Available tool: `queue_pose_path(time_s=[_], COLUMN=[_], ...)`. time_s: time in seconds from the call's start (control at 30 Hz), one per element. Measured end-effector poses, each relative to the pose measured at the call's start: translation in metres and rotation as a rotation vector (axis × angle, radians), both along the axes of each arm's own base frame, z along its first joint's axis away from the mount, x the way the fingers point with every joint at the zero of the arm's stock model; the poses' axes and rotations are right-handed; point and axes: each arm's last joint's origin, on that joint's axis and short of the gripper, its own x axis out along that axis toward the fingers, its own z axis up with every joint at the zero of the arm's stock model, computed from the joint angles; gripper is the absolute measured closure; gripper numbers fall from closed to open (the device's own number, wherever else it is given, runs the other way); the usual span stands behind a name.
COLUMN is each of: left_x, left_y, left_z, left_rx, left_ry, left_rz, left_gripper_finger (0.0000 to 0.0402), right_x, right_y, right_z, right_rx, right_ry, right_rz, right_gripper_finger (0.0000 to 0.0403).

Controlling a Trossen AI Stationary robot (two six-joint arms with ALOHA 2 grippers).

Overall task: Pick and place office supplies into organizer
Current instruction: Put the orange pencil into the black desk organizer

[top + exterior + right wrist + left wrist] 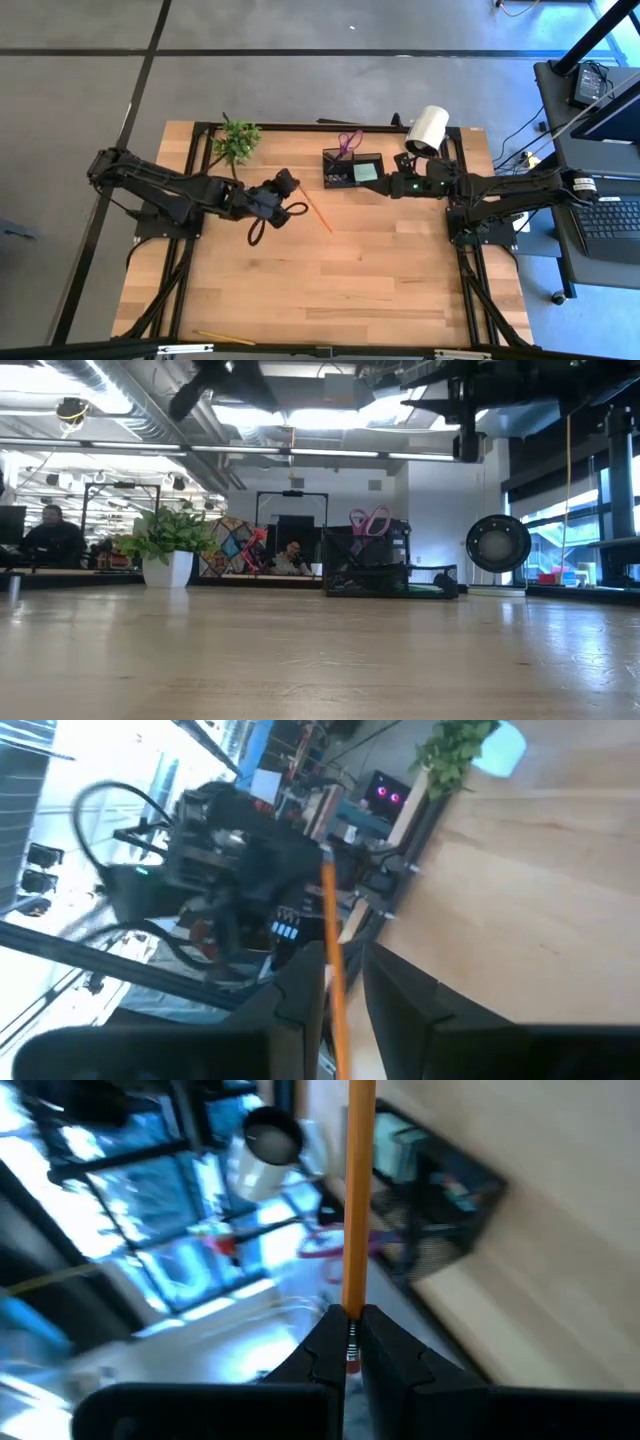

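Note:
My left gripper (292,192) hovers left of the table's middle, shut on an orange pencil (317,212) that sticks out toward the right and near side. The black organizer (352,168) stands at the far middle, with purple-handled scissors (348,142) upright in its taller part and a light-green sticky pad (366,172) inside. My right gripper (385,186) hangs open just right of the organizer, holding nothing. In its wrist view the pencil (333,960) shows in the gap between its fingers, but the high view shows them apart. A yellow pencil (225,338) lies at the near edge. My left gripper (350,1315) pinches the orange pencil's metal-banded end (351,1342) between its two fingers. The shaft (358,1190) juts out across the fingers' line, toward the near right. The fingers point toward the table's right. No part of the pencil shows on the tabletop in the low view.
A potted green plant (237,140) stands at the far left of the organizer, a large white cylinder (428,130) at the far right. The bare wood tabletop (330,280) stretches between the arms and the near edge. People sit in the room beyond the table.

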Motion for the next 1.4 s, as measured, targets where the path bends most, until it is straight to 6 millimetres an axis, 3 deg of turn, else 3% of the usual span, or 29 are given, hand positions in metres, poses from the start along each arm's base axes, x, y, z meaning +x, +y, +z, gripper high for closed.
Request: queue_pose_path(time_s=[0.17, 0.47, 0.6, 0.77, 0.93, 1.1, 1.4], left_x=[0.007, 0.011, 0.012, 0.012, 0.014, 0.015, 0.015], left_y=[0.001, 0.0, -0.002, -0.003, -0.006, -0.006, -0.006], left_z=[0.011, 0.018, 0.018, 0.018, 0.023, 0.026, 0.026], left_rx=[0.115, 0.249, 0.26, 0.258, 0.255, 0.264, 0.272], left_ry=[-0.026, 0.004, 0.022, 0.025, -0.038, -0.062, -0.057], left_rz=[-0.069, -0.148, -0.21, -0.259, -0.258, -0.26, -0.247], left_gripper_finger=[0.0389, 0.0388, 0.0388, 0.0388, 0.0388, 0.0388, 0.0388], right_x=[0.012, 0.032, 0.048, 0.076, 0.101, 0.121, 0.13], right_y=[0.0, -0.001, -0.002, -0.003, -0.005, -0.006, -0.005], right_z=[-0.01, -0.013, -0.006, 0.014, 0.03, 0.049, 0.052], right_rx=[0.004, 0.062, -0.03, -0.163, -0.262, -0.301, -0.303], right_ry=[0.014, -0.116, -0.094, -0.013, 0.178, 0.176, 0.23], right_rz=[0.032, 0.051, 0.078, 0.141, 0.174, 0.212, 0.258], right_gripper_finger=[0.0302, 0.0166, 0.0138, 0.014, 0.0159, 0.0178, 0.0188])
